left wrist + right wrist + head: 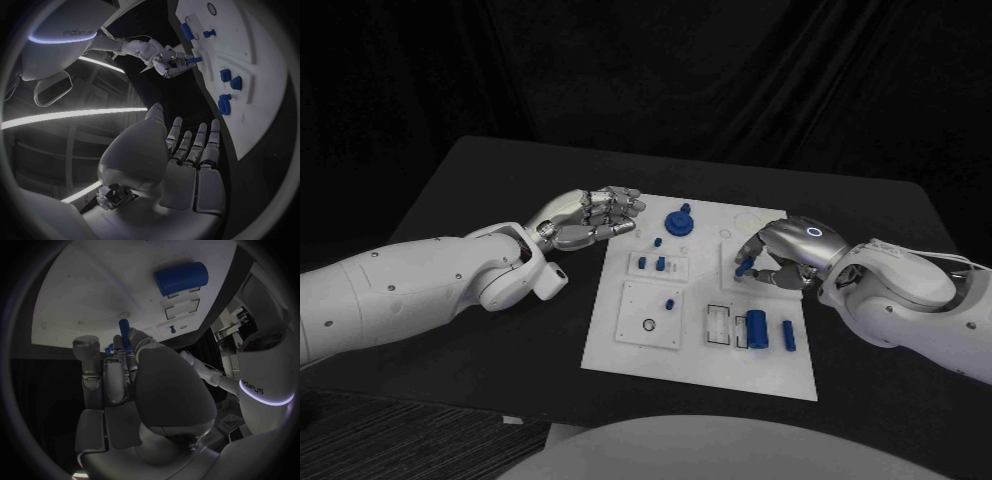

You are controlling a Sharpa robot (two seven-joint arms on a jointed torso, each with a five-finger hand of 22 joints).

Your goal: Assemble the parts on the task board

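Note:
The white task board (pixel 625 350) lies mid-table. My right hand (pixel 783 252) hovers over its right middle and pinches a small blue peg (pixel 744 266) between thumb and fingers, the peg close to the board; the left wrist view shows this peg (pixel 194 60) at the board's face, and it shows again in the right wrist view (pixel 124 334). My left hand (pixel 593 218) hangs at the board's far left corner, fingers (pixel 192 146) open, holding nothing. A blue knob (pixel 682 220) stands at the far edge. A blue cylinder (pixel 756 328) lies near the front right.
Smaller blue pieces (pixel 658 265) sit in the board's left recesses, and a thin blue bar (pixel 788 335) lies beside the cylinder. A dark ring (pixel 651 324) marks the square plate at front left. Black table (pixel 473 180) surrounds the board.

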